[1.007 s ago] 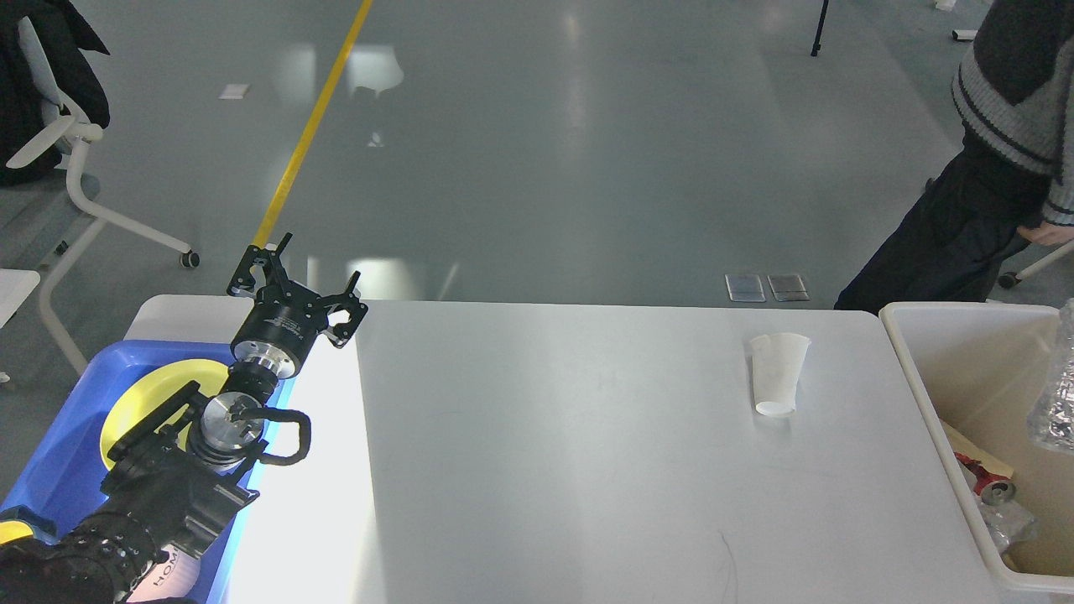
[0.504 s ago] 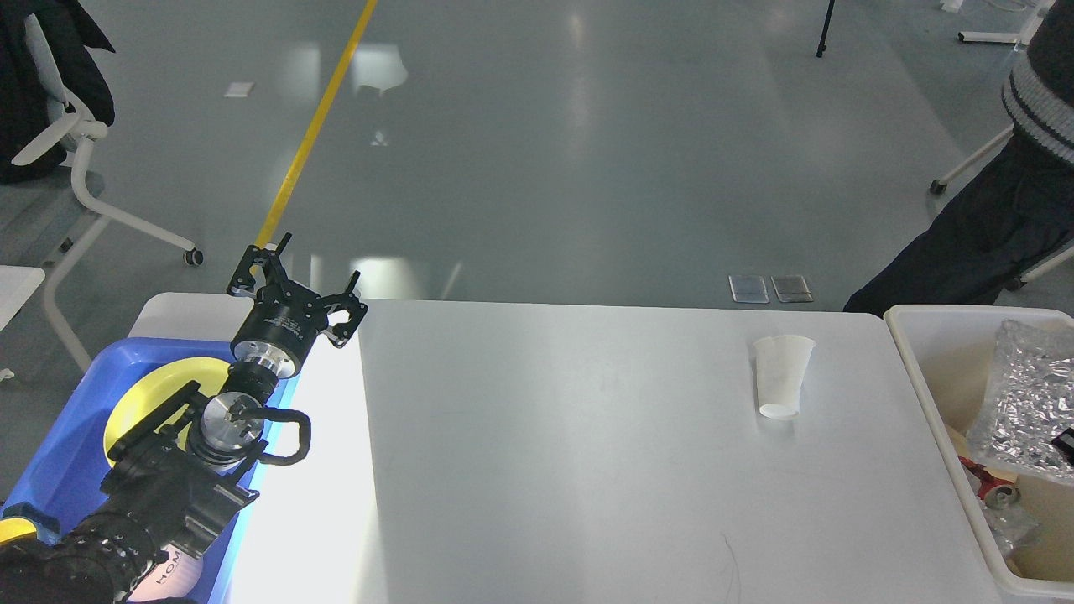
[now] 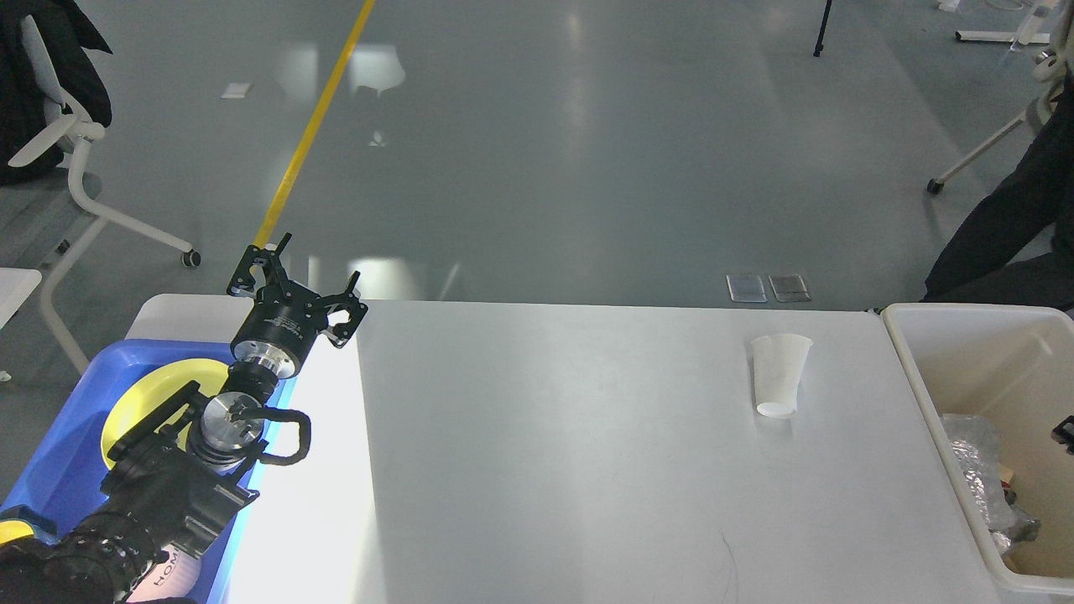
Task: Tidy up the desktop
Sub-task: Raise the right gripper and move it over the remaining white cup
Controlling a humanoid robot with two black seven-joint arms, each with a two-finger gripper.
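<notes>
Mostly bare desktop (image 3: pixel 554 470) around cup (image 3: pixel 779 372)

1. The worktop (image 3: pixel 587 470) looks smooth and matt, white-grey, with a soft sheen.
2. The cup (image 3: pixel 780 373) is thin translucent white plastic, perhaps paper; hard to tell at this size.
3. The tray (image 3: pixel 63 457) is glossy blue plastic.
4. The bin (image 3: pixel 931 403) is smooth beige plastic.
5. The crumpled wrapper (image 3: pixel 973 470) inside it looks like shiny silver foil.
6. The left hand (image 3: pixel 294 281) is matt black, on a brushed-metal wrist.
7. The floor (image 3: pixel 545 151) is polished, reflective grey.
</notes>
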